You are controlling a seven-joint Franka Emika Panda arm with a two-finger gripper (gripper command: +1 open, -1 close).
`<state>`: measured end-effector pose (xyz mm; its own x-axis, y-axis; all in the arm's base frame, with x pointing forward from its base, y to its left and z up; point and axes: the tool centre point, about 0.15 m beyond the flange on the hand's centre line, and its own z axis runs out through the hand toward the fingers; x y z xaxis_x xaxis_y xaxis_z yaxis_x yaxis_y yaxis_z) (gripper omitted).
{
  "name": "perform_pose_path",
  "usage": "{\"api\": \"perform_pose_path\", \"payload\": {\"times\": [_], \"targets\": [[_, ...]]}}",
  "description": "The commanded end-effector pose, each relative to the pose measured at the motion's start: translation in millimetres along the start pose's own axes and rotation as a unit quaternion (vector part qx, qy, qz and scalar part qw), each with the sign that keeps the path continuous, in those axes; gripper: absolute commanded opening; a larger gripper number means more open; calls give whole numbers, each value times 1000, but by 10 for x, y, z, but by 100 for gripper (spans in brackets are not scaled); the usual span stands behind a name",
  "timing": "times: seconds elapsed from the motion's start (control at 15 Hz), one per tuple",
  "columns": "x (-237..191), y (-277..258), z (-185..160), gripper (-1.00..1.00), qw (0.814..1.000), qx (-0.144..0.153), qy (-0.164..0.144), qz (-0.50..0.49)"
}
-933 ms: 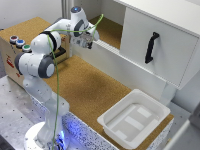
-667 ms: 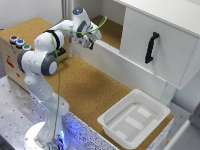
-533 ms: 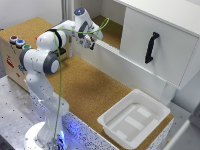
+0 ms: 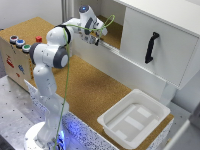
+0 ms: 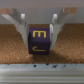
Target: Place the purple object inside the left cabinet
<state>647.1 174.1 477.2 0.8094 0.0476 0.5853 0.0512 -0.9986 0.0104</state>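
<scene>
Now the main risk, I think, is letting go too early: the small purple block with yellow marks (image 5: 39,40) could strike the white front ledge (image 5: 42,70) of the left cabinet's cork-floored bay (image 4: 116,31) and tumble out. The end effector (image 5: 39,29) is narrowed around the block, pads touching both sides, above the cork floor.

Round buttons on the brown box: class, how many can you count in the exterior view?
3, in a row on the brown box at the exterior view's left: red button, blue button, green button. The arm may hide others.
</scene>
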Motion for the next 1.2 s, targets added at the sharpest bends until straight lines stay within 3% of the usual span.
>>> {"api": "perform_pose_path", "payload": {"times": [0.0, 0.07, 0.13, 0.6, 1.13], "targets": [[308, -161, 208, -100, 996, -78, -30, 6], [316, -169, 193, -100, 996, -78, -30, 9], [318, -200, 181, 100, 996, -85, -28, -3], [93, -197, 29, 100, 996, -89, -19, 5], [-301, -202, -725, 100, 999, -36, 7, -30]]}}
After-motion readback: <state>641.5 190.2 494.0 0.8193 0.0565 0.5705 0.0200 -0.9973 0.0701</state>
